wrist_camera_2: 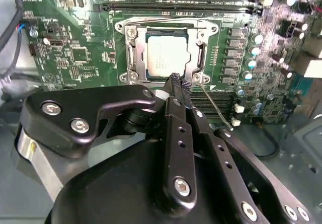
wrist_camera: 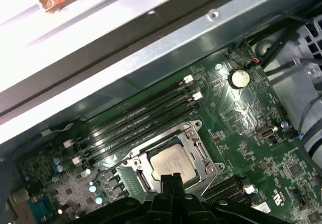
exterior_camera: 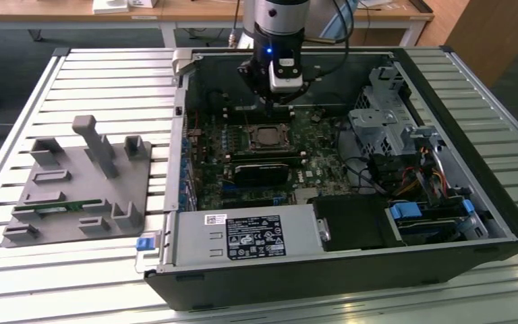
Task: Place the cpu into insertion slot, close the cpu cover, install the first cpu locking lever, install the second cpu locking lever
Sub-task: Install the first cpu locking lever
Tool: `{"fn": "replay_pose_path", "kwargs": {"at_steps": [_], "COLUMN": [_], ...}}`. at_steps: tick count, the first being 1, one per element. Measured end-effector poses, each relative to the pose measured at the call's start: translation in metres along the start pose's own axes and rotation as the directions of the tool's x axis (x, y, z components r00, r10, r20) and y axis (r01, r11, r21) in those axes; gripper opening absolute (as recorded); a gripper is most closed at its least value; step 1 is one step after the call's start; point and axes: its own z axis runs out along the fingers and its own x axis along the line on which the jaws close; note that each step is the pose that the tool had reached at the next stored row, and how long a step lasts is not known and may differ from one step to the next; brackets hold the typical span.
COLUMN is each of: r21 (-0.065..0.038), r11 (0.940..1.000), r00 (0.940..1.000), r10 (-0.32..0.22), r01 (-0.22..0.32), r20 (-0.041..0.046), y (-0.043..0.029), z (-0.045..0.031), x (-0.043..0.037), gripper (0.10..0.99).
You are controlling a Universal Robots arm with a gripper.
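My gripper (wrist_camera_2: 175, 80) hangs with tips pressed together; cpu (wrist_camera_2: 166, 55) in insertion slot (wrist_camera_2: 132, 58) lies just beyond them.

No text legible anywhere. Black-and-white printed label (exterior_camera: 253, 237) on top of the silver metal power supply box (exterior_camera: 196, 241), at the near edge of the open black computer case (exterior_camera: 331, 283) toward the exterior view's left: print too small to read. Small white sticker (exterior_camera: 216, 218) at the box's far edge, just beside that label: unreadable. Faint dark print on the pale silver square cpu (wrist_camera_2: 167, 56) (wrist_camera: 171, 162) in both wrist views: illegible. White markings on the green motherboard (wrist_camera: 241, 118): illegible
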Motion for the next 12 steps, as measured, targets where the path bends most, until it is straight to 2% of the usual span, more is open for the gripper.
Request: {"fn": "replay_pose_path", "kwargs": {"at_steps": [3,6,9,12], "r21": [0.001,0.001,0.002,0.002], "r11": [0.9989,0.9951,0.9881,0.9784], "r00": [0.9989,0.9951,0.9881,0.9784], "r10": [-0.048,-0.099,-0.154,-0.207], "r01": [0.048,0.099,0.154,0.207], "r20": [-0.0011,-0.0024,-0.0038,-0.0052], "y": [0.0,0.0,0.0,0.0], "z": [0.0,0.0,0.0001,0.0001], "x": [0.0,0.0,0.0,0.0], "gripper": [0.106,0.106,0.106,0.106]}}
